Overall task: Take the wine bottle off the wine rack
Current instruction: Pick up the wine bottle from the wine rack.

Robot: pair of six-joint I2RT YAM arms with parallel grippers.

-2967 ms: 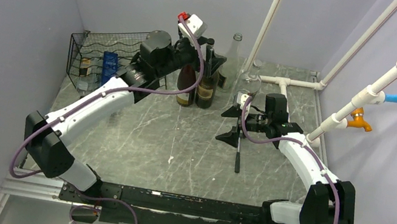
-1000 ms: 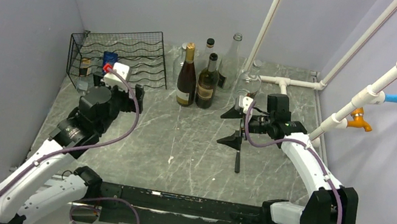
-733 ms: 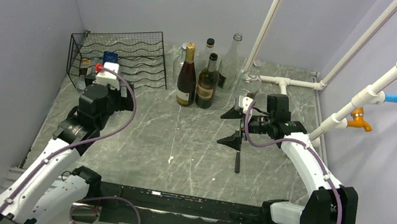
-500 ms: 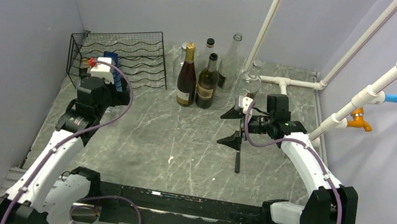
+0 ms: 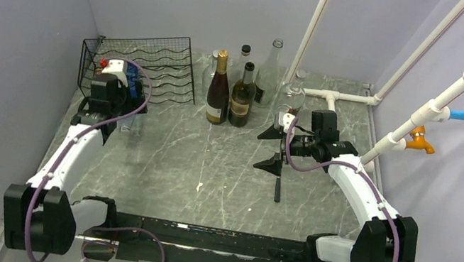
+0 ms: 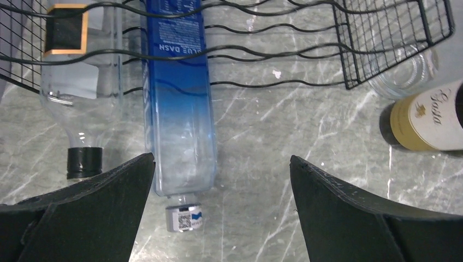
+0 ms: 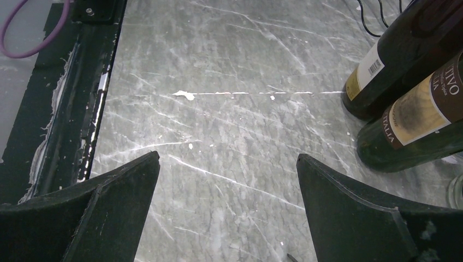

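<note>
The black wire wine rack (image 5: 154, 63) stands at the far left, its mesh end (image 6: 393, 43) showing in the left wrist view. Two bottles lie in it with their necks poking out toward me. One is a clear-and-blue bottle (image 6: 177, 103) with a silver cap (image 6: 184, 218). The other is a clear bottle (image 6: 76, 82) with a black, orange-edged label and a black cap (image 6: 84, 162). My left gripper (image 5: 123, 101) (image 6: 221, 158) hovers open over the necks, the blue bottle's cap near its left finger, touching nothing. My right gripper (image 5: 271, 149) (image 7: 226, 158) is open over bare table.
Two dark wine bottles (image 5: 218, 96) (image 5: 243, 97) stand right of the rack, with clear bottles (image 5: 271, 66) and a glass flask (image 5: 291, 94) behind. White pipes (image 5: 336, 95) run along the back right. A thin black rod (image 5: 277, 182) lies near the right gripper.
My left arm has left the standing bottles and swung left and away, ending open in front of the rack's bottles. The right arm has stayed put.
</note>
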